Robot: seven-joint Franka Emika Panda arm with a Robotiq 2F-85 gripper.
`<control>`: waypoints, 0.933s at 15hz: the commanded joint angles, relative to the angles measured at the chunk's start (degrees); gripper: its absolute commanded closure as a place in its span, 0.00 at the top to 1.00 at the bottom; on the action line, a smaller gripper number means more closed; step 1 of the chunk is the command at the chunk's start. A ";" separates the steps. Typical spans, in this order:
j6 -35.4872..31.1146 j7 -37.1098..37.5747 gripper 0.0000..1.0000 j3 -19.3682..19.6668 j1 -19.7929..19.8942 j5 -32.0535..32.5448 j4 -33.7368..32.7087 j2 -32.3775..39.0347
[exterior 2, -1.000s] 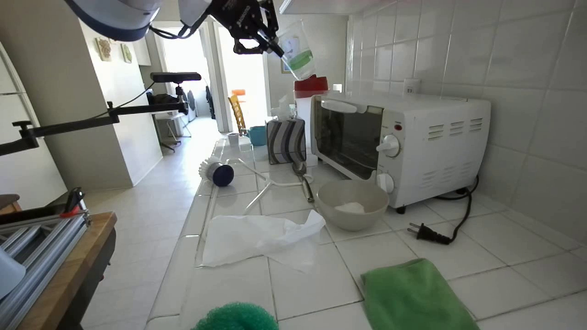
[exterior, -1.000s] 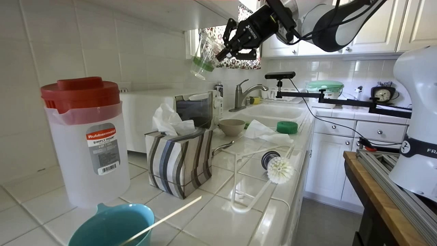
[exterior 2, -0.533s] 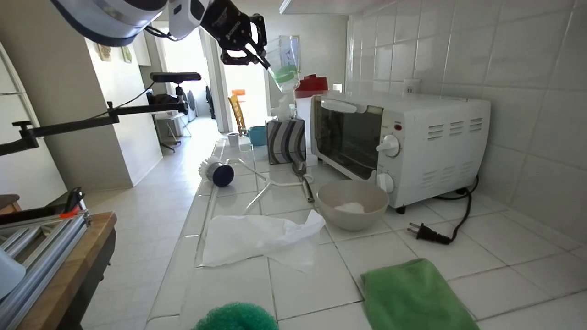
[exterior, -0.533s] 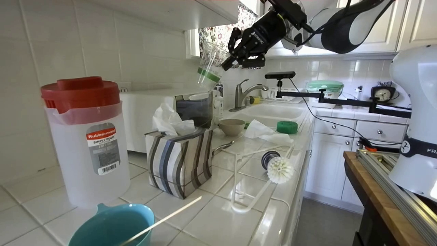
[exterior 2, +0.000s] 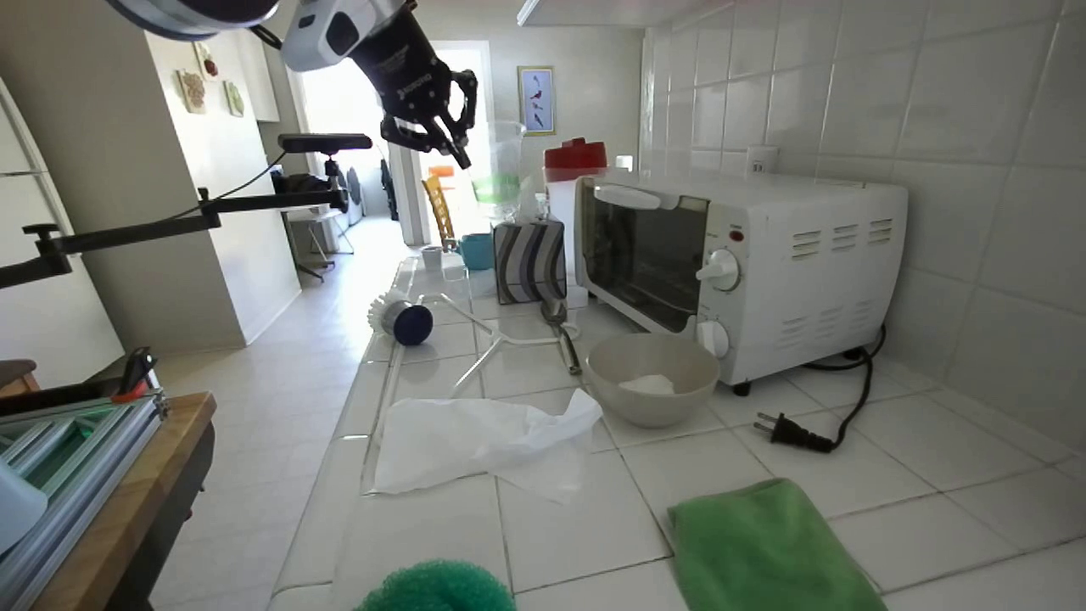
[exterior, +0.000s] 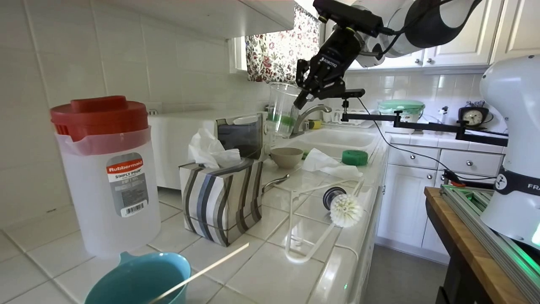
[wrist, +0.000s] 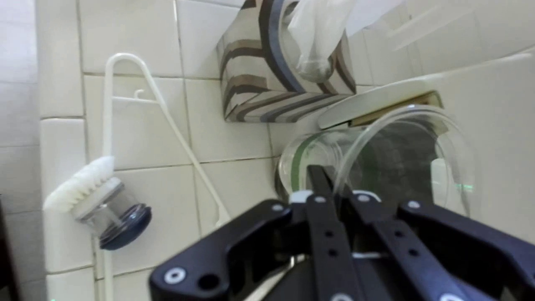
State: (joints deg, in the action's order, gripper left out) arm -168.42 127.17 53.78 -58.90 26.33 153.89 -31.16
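Free air under cup (exterior: 281, 106) & over brush (exterior 2: 400, 319) nr. ctr. edge (exterior 2: 344, 458), w/ tissue box (exterior 2: 529, 265) & oven (exterior 2: 764, 276) in way.

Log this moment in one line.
gripper: shut on cup; cup: raised above counter, open end up; tissue box, pitcher: standing on counter

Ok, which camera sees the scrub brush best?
The wrist view: there the scrub brush looks biggest, whole and side-on. Both exterior views show it smaller, with its white bristles or its dark blue end facing the camera.

gripper (wrist: 335, 189) pinches clear cup (wrist: 376, 152)
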 commanded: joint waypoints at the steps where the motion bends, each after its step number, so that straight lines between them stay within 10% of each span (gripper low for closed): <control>1: 6.10 -10.21 0.01 -4.75 4.38 -15.94 0.55 0.82; 5: 11.68 -20.14 0.01 -15.88 17.27 -31.90 -0.26 7.24; 11: 9.94 -25.31 0.01 -40.11 43.14 -36.14 -0.21 16.74; 14: 10.89 -26.13 0.04 -44.90 47.31 -39.41 -0.04 16.89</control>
State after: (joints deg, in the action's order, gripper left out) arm -157.90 103.90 15.38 -17.57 -9.11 154.00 -14.66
